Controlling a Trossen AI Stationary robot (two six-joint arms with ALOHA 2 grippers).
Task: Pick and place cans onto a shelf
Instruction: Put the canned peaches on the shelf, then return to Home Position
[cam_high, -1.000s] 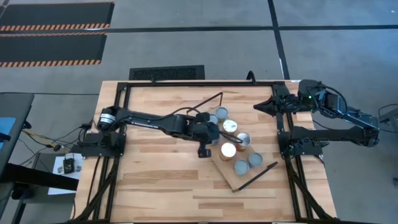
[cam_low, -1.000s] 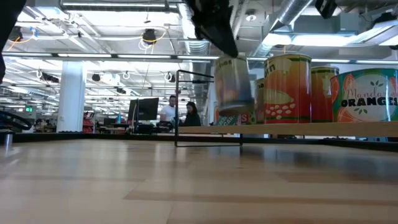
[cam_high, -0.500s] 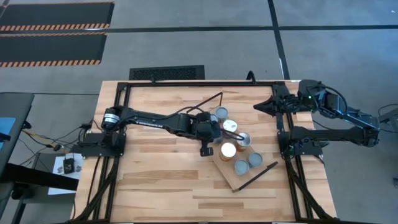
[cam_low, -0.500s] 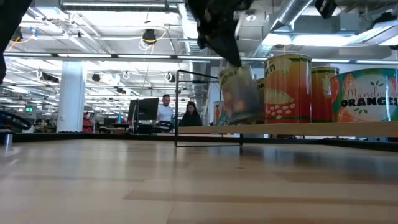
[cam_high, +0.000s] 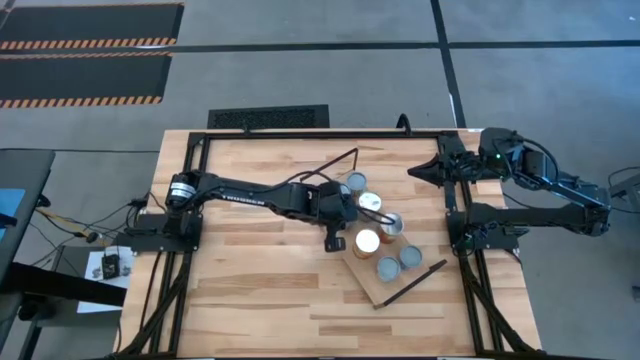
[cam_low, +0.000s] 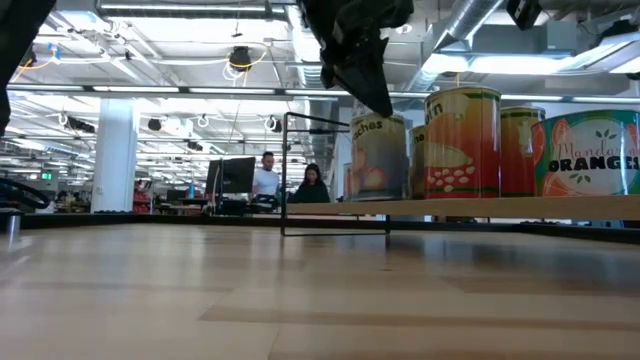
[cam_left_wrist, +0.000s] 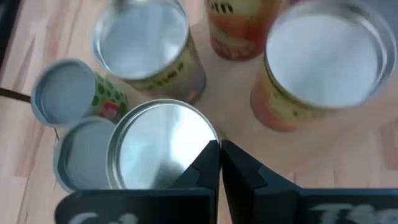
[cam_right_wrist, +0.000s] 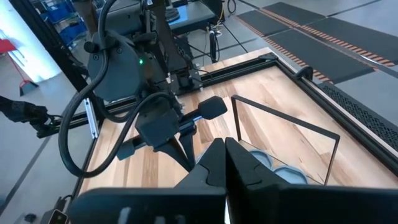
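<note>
Left gripper (cam_high: 358, 213): reached out over the shelf's far half, above the can cluster; fingers (cam_left_wrist: 211, 165) pressed together, gripping nothing, tips just above a silvery lid.
Right gripper (cam_high: 422, 172): parked at the table's far right edge, well apart from the cans; jaws closed, empty.
Shelf (cam_high: 378, 290): light board lying askew, right of table centre; black wire frame (cam_low: 335, 175) at its end.
Cans (cam_high: 367, 241): all upright on the shelf, clustered close; six lids countable from above, one partly hidden under the left gripper.
Low view: peach-labelled can (cam_low: 380, 155) standing level on the board, just below the left gripper, beside a taller orange-red can (cam_low: 462, 142).
Table (cam_high: 250, 290): striped plank top.
Background: two people (cam_low: 290, 183) at desks, far off.
</note>
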